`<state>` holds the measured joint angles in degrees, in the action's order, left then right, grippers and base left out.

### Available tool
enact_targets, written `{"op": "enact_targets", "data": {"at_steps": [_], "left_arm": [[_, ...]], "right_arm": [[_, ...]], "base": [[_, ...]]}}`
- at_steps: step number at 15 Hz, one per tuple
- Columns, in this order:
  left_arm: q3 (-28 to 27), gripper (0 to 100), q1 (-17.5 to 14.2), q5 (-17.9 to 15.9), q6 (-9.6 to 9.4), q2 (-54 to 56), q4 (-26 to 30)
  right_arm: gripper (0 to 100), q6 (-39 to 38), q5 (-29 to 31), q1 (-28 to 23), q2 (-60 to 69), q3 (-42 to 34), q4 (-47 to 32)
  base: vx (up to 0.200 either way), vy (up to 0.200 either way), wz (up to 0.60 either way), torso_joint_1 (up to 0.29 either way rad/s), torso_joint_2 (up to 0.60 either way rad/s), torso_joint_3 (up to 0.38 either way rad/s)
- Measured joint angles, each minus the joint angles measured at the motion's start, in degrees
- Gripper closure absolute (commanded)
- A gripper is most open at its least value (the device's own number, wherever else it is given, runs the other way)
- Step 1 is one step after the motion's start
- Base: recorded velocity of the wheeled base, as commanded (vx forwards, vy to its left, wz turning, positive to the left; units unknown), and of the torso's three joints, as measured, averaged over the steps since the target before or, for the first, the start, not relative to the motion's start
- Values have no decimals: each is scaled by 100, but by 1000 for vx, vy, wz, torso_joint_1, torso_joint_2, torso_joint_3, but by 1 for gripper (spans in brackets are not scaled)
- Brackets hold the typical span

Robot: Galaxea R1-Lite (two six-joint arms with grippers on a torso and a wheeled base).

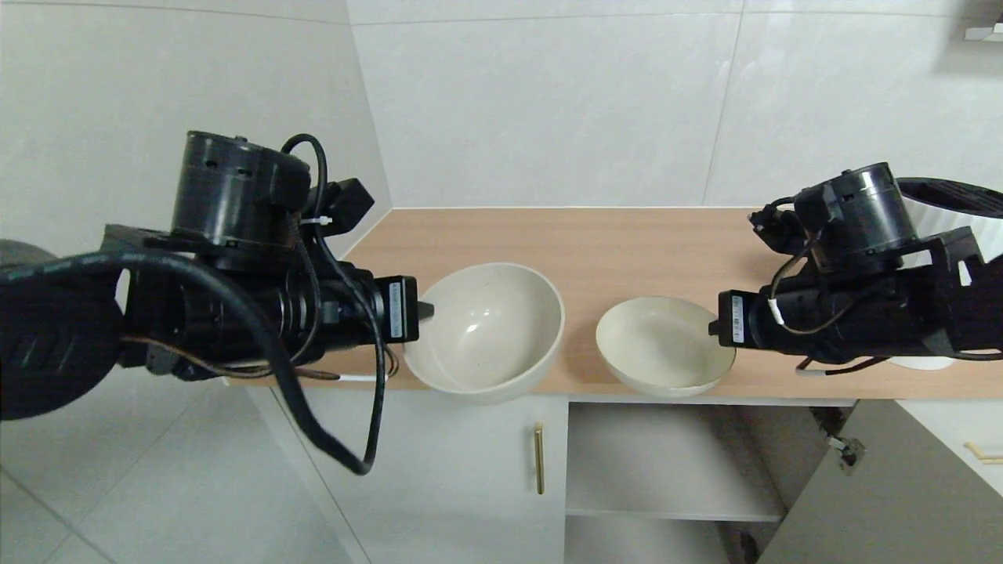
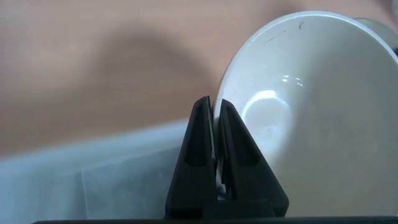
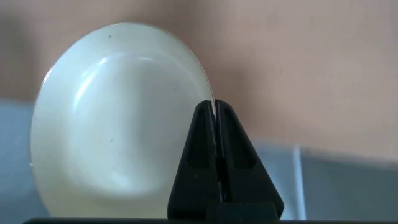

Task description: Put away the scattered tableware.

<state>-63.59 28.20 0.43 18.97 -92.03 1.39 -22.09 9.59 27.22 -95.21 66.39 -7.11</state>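
Observation:
Two cream bowls hang over the front edge of the wooden counter [image 1: 595,243]. The larger bowl [image 1: 487,325] [image 2: 311,112] is on the left, tilted, and my left gripper [image 1: 427,310] [image 2: 216,134] is shut on its rim. The smaller bowl [image 1: 662,343] [image 3: 118,118] is to the right, and my right gripper [image 1: 711,327] [image 3: 216,134] is shut on its rim. Both bowls look lifted off the counter surface.
Below the counter, a cabinet door with a gold handle [image 1: 538,457] is closed on the left. An open compartment with a shelf [image 1: 674,513] lies under the small bowl, its door [image 1: 885,486] swung open at the right. A white ribbed object [image 1: 952,223] stands behind the right arm.

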Motion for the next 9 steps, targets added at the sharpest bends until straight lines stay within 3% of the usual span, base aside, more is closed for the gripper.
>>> {"op": "enact_targets", "data": {"at_steps": [4, 7, 9], "left_arm": [[1397, 100, 33, -13, 2, 567, -740], [1690, 100, 115, -13, 7, 589, -929], [1742, 100, 151, -11, 35, 534, -951]], "right_arm": [[100, -290, -40, 122, 709, -749, 16], [100, -336, -18, 284, 948, -1351, 295], [100, -341, 17, 321, 959, -1692, 777]], "base": [[0, 0, 0, 0, 0, 0], [0, 0, 0, 0, 0, 0], [-200, 0, 0, 7, 2, 7]]}}
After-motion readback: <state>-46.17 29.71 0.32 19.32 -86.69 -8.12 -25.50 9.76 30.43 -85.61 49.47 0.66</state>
